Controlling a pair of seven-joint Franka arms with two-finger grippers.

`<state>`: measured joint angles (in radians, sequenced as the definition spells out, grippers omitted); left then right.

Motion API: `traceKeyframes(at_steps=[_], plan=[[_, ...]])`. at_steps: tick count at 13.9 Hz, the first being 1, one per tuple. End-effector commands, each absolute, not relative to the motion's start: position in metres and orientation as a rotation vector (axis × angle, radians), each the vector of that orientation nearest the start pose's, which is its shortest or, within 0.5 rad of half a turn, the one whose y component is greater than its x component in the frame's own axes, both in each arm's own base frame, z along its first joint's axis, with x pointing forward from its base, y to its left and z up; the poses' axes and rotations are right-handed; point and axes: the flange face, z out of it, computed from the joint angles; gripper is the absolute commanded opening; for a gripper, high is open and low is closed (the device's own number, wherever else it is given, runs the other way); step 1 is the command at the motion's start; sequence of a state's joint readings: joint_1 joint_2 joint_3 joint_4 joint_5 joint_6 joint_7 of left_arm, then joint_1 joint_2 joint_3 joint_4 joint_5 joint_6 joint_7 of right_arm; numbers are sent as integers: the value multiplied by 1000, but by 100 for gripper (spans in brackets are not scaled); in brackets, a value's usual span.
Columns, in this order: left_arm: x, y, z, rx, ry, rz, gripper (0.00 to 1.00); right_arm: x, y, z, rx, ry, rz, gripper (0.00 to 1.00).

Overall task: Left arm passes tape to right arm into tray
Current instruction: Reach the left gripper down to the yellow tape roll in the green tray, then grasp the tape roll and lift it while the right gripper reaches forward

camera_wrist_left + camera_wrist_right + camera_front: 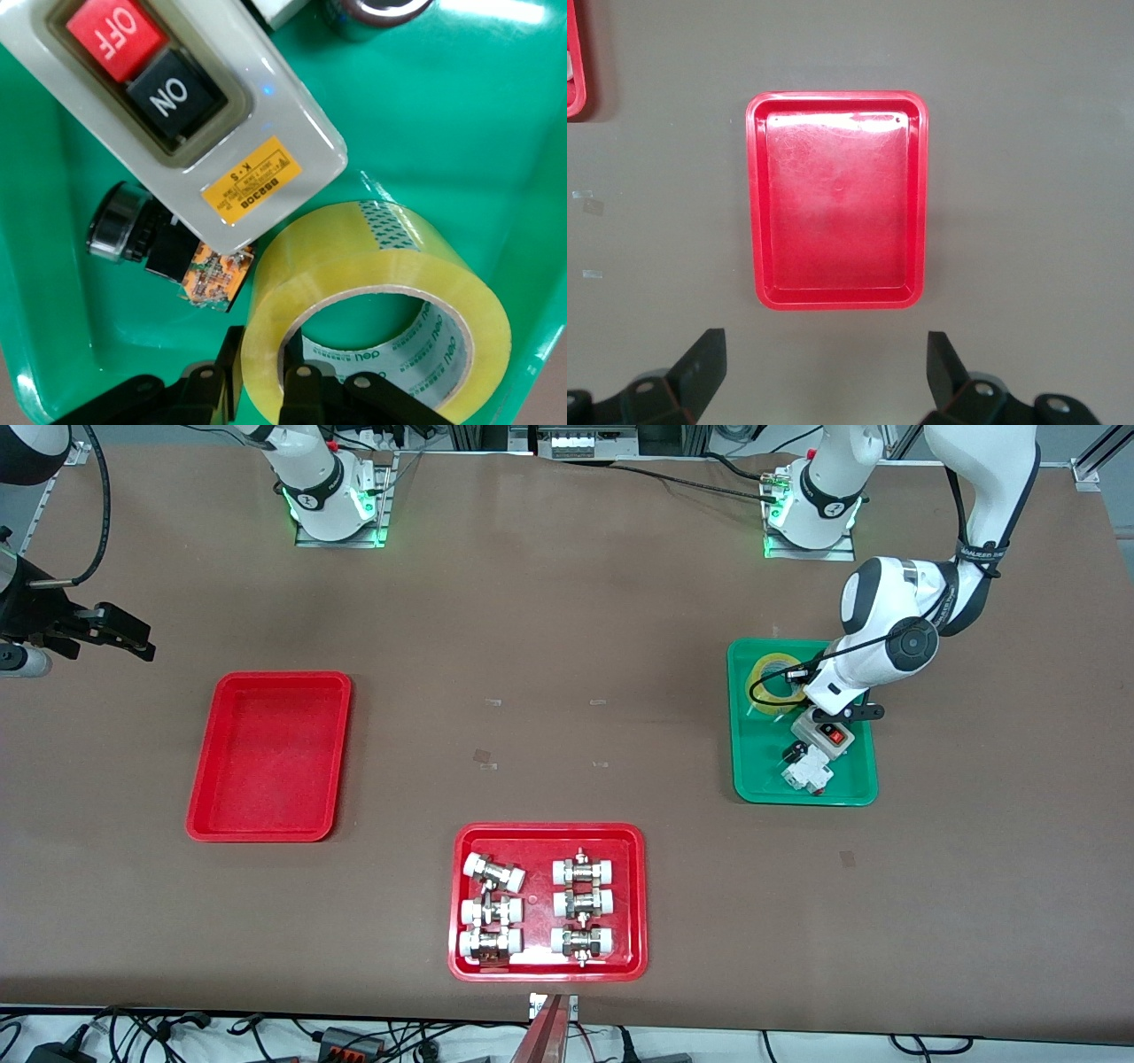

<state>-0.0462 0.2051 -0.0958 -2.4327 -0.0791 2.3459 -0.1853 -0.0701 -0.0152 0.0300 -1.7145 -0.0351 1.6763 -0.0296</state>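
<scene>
The tape (372, 310) is a yellow translucent roll with a pale core. It lies in the green tray (461, 115) beside a grey ON/OFF switch box (177, 106). My left gripper (263, 365) is shut on the roll's wall, one finger inside the core and one outside. In the front view the tape (767, 682) sits at the tray's end toward the robots' bases, with the left gripper (796, 689) down on it. The plain red tray (266, 757) lies toward the right arm's end. My right gripper (133, 642) hangs open above the table near that tray (837, 199).
The green tray (762, 784) also holds the switch box (824, 735), white parts (804, 771) and a small lens with a circuit board (168, 252). A red tray (549, 831) with white-capped metal fittings sits nearest the front camera.
</scene>
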Motion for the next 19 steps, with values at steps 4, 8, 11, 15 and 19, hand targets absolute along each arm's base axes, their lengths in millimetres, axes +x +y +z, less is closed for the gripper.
traceKeyframes(at_steps=[4,8,11,15,19], plan=[[474,-79,292,-3152,-149,375,5,559,-20,574,-3157,-30,40,100],[498,-124,341,-3167,-231,316,5,559,-19,572,-3158,-35,52,100],[510,-180,383,-3258,-370,364,5,565,-4,570,-3161,-69,25,100],[522,-282,415,-3326,-535,394,5,579,13,549,-3162,-139,85,100],[523,-368,473,-3417,-682,419,2,593,24,527,-3099,-144,121,100]])
